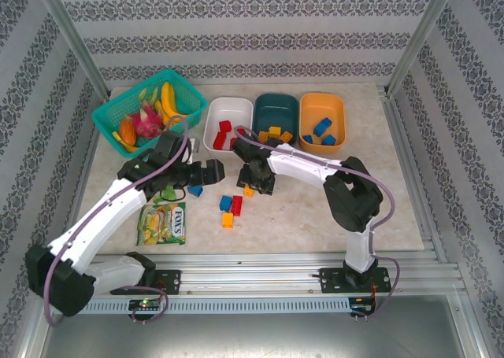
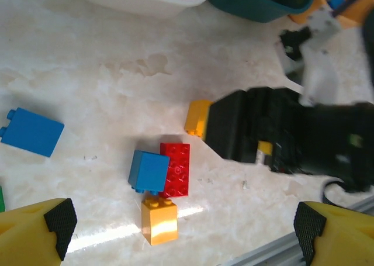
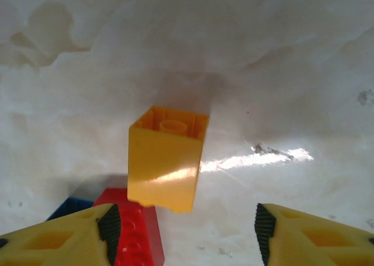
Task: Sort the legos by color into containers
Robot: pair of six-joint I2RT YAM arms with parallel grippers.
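Held the right hand [image 3: 184, 225], fingers apart, before a yellow brick [image 3: 166, 166] tipped on the table [image 3: 292, 73]. Held the left hand [image 2: 184, 219] likewise apart above a red brick [image 2: 176, 169] touching a blue brick [image 2: 148, 171].

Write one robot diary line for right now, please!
right claw: open over yellow brick on table | left claw: open, holding nothing | teal tub: yellow bricks inside
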